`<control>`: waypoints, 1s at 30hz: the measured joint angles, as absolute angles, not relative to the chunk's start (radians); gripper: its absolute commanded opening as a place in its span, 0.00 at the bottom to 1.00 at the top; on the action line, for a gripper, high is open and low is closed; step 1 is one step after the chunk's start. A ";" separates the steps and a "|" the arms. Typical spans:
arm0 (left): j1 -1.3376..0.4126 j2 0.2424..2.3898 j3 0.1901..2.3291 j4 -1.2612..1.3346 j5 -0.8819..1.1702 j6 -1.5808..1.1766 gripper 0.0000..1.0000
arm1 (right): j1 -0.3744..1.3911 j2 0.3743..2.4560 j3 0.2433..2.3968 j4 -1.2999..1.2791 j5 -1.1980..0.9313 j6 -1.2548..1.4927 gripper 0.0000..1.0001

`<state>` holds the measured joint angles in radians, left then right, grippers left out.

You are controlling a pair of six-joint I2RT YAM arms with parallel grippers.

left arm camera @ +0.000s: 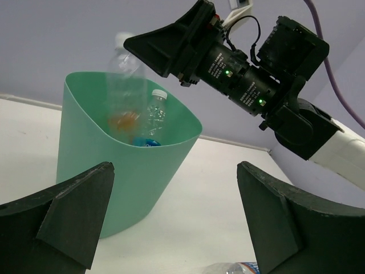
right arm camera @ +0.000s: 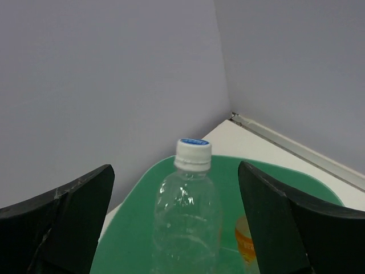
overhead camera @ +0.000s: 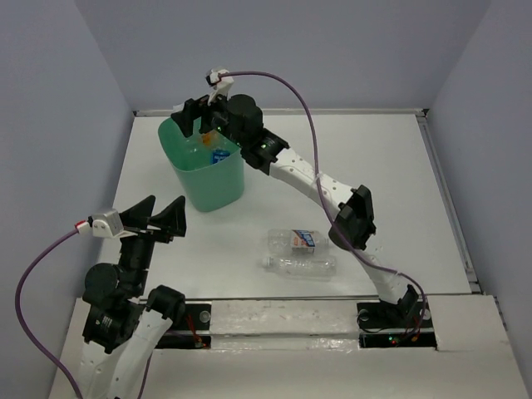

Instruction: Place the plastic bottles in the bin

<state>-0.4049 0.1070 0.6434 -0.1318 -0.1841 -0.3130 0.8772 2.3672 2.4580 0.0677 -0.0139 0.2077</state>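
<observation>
Top view, right fingers (overhead camera: 191, 112): spread apart over the mouth of the mint-green plastic bin (overhead camera: 208, 187); the grip is released.
Top view, left fingers (overhead camera: 174, 218): wide apart and holding nothing, above the white desk (overhead camera: 391, 183) near its left side, in front of the bin.
Top view, bottles on the desk: a clear plastic bottle with a blue-and-white label (overhead camera: 301, 240) and a bare clear plastic bottle (overhead camera: 299, 266) lie on their sides just beside each other, right of the bin and apart from it.
Left wrist view, bin: a tall clear crinkled bottle (left arm camera: 125, 74) stands upright in the opening. Its top is above the rim, next to a right finger.
Left wrist view, bin contents: a white-capped clear bottle (left arm camera: 155, 114), an orange bottle (left arm camera: 122, 121) and something blue.
Right wrist view, fingers: parted, with the tall clear crinkled bottle upright between them and a gap on each side.
Right wrist view, below: the bin's green rim, with the orange bottle inside.
</observation>
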 measured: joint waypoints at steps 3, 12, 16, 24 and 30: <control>-0.405 0.107 0.643 -0.132 -0.184 -0.313 0.99 | 0.882 2.330 2.416 0.059 -0.015 0.194 0.98; -0.405 0.109 0.643 -0.132 -0.185 -0.313 0.99 | 0.885 1.815 1.832 0.035 0.070 0.098 0.65; -0.404 0.110 0.643 -0.132 -0.185 -0.313 0.99 | 0.885 1.513 1.497 -0.011 0.111 0.060 0.46; -0.395 0.118 0.643 -0.131 -0.185 -0.313 0.99 | 0.884 1.219 1.032 -0.295 0.134 0.153 0.48; -0.384 0.142 0.643 -0.131 -0.181 -0.313 0.99 | 0.885 1.241 0.986 -0.508 0.099 0.187 0.87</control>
